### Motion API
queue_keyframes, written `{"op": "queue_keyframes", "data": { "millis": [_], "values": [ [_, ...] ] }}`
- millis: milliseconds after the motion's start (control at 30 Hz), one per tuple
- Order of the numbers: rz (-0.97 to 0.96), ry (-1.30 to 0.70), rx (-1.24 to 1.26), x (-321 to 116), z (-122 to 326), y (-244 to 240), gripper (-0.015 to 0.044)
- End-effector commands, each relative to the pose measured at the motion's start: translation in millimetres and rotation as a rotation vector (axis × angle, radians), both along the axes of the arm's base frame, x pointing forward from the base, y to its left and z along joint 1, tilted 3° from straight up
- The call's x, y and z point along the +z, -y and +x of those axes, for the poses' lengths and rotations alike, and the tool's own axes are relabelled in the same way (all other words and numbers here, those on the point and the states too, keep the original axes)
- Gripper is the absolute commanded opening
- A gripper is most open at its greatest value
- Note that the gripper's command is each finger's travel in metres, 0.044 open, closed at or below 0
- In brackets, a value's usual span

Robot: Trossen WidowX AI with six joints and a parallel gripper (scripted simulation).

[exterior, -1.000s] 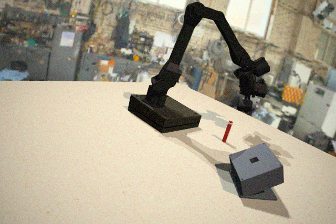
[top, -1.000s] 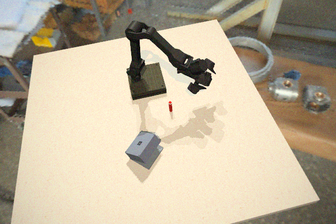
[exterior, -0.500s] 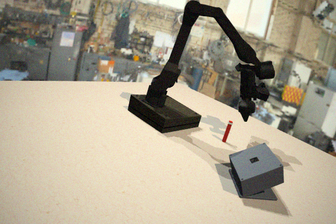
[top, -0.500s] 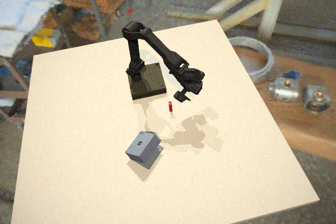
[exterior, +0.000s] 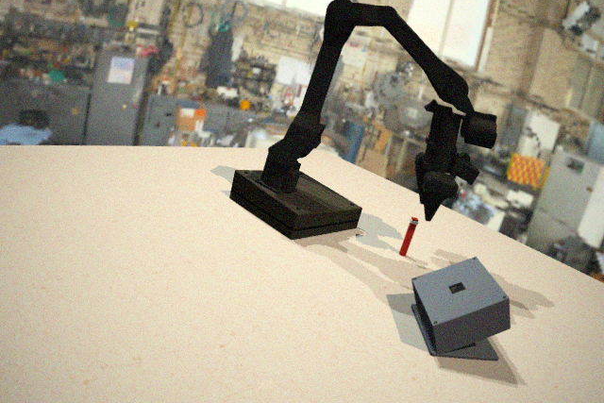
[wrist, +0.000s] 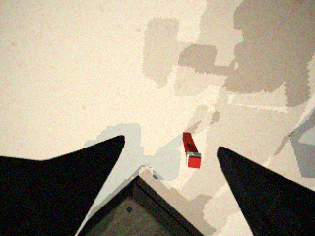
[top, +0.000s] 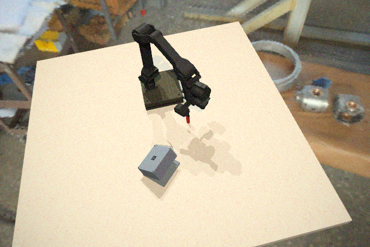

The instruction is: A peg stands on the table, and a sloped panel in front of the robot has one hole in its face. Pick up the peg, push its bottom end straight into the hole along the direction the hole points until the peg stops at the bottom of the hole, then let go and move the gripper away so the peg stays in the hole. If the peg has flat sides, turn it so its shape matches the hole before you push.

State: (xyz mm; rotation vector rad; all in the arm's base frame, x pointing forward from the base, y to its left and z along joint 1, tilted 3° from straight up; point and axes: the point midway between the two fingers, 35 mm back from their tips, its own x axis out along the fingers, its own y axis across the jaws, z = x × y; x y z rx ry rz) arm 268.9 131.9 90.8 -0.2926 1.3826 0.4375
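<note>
The red peg (top: 188, 119) (exterior: 408, 238) (wrist: 190, 147) stands upright on the table. It has flat sides, a square-looking top and a thin grey band near the top. My gripper (exterior: 428, 216) (wrist: 169, 145) is open and empty, pointing down above the peg. In the wrist view the peg shows between the two fingertips, closer to the right one. In the top view the gripper hides the peg's upper part. The blue-grey block (top: 167, 160) (exterior: 468, 323) (wrist: 306, 147) has a sloped face with one square-looking dark hole (top: 153, 158) (exterior: 457, 287) near its middle.
The arm's dark base plate (top: 162, 88) (exterior: 327, 218) (wrist: 123, 213) is behind the peg. The block stands on a thin foot plate (top: 164, 180) (exterior: 480, 350), on the side of the peg away from the base. The arm's shadows fall on the table (top: 89, 136) (exterior: 170, 291) around the peg.
</note>
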Motion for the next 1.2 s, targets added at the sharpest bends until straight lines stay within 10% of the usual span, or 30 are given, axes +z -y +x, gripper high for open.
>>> {"op": "queue_keyframes", "data": {
  "millis": [0,1167],
  "values": [
    [-0.079,-0.025,0.042,7.3,-3.5,23.2,0.0440],
    [-0.109,-0.042,0.059,-35.6,-0.9,30.4,0.0440]
  ]
}}
